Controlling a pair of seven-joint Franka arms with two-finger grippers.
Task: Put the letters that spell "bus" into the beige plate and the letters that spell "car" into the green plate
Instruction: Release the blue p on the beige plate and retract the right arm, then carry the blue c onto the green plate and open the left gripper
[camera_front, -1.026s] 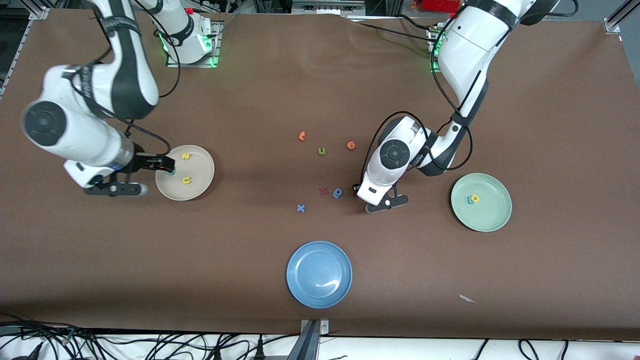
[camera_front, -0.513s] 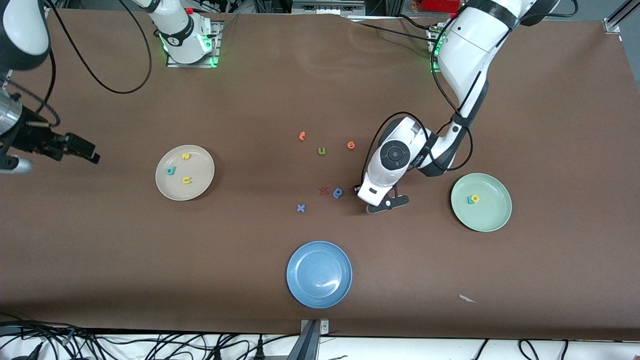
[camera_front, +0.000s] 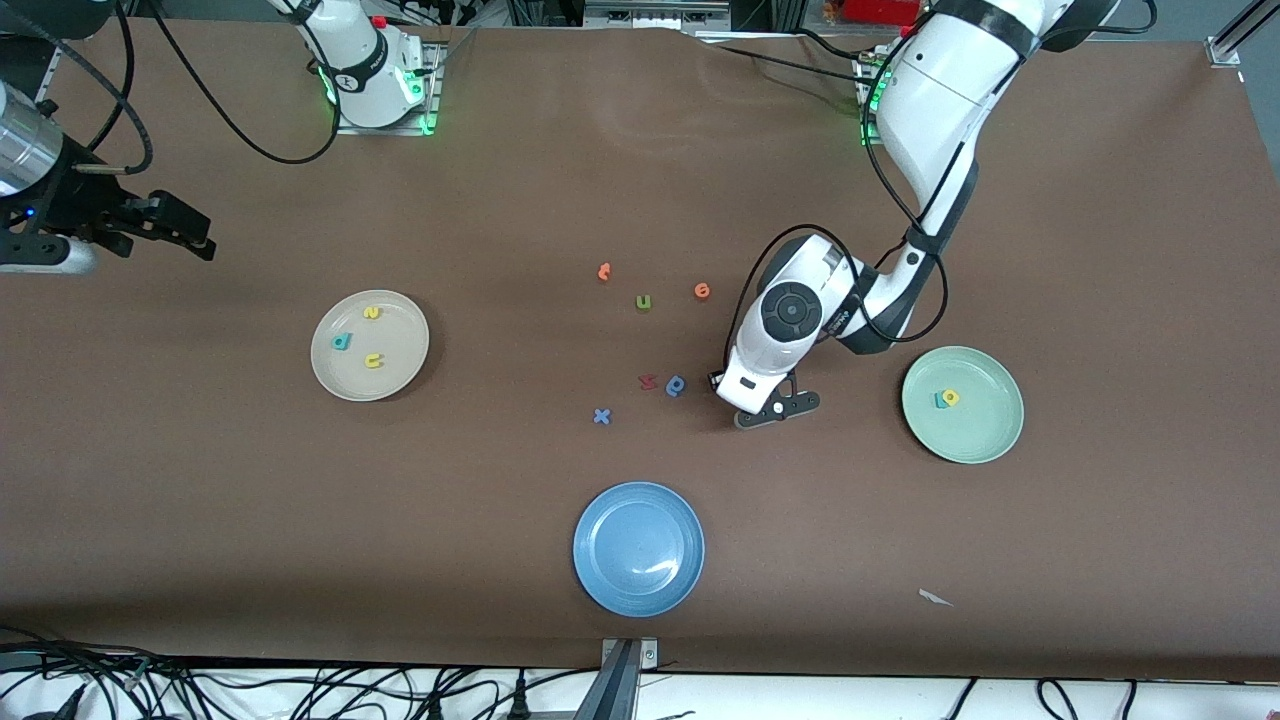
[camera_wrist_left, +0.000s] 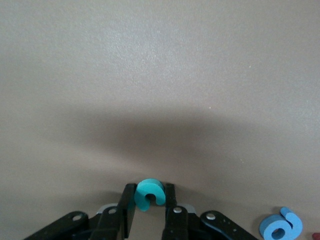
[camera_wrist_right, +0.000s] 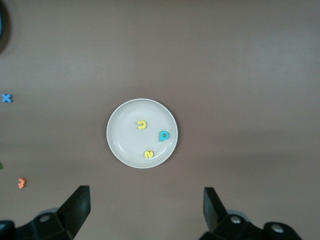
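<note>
The beige plate (camera_front: 400, 330) (camera_wrist_right: 125, 140) holds a teal "b" (camera_front: 342, 341) (camera_wrist_right: 163, 135), a yellow "s" (camera_front: 372, 313) (camera_wrist_right: 149, 154) and a yellow "u" (camera_front: 373, 360) (camera_wrist_right: 142, 124). On the green plate (camera_front: 985, 425) lie a teal "r" (camera_front: 940, 400) and a yellow "a" (camera_front: 951, 397), touching each other. My left gripper (camera_front: 714, 380) (camera_wrist_left: 150, 190) is low at the table's middle, shut on the teal "c" (camera_wrist_left: 149, 194), one finger on each side. My right gripper (camera_front: 185, 228) (camera_wrist_right: 145, 205) hangs open and empty above the table at the right arm's end.
Beside the left gripper lie a darker blue letter (camera_front: 676, 385) (camera_wrist_left: 281, 227), a red letter (camera_front: 647, 381) and a blue "x" (camera_front: 601, 416). Farther from the front camera are two orange letters (camera_front: 604, 271) (camera_front: 702, 290) and an olive "u" (camera_front: 643, 302). A blue plate (camera_front: 600, 520) sits near the front edge.
My right gripper left the teal "b" in the beige plate and pulled up and away toward its end of the table. My left gripper's fingers closed on the teal "c".
</note>
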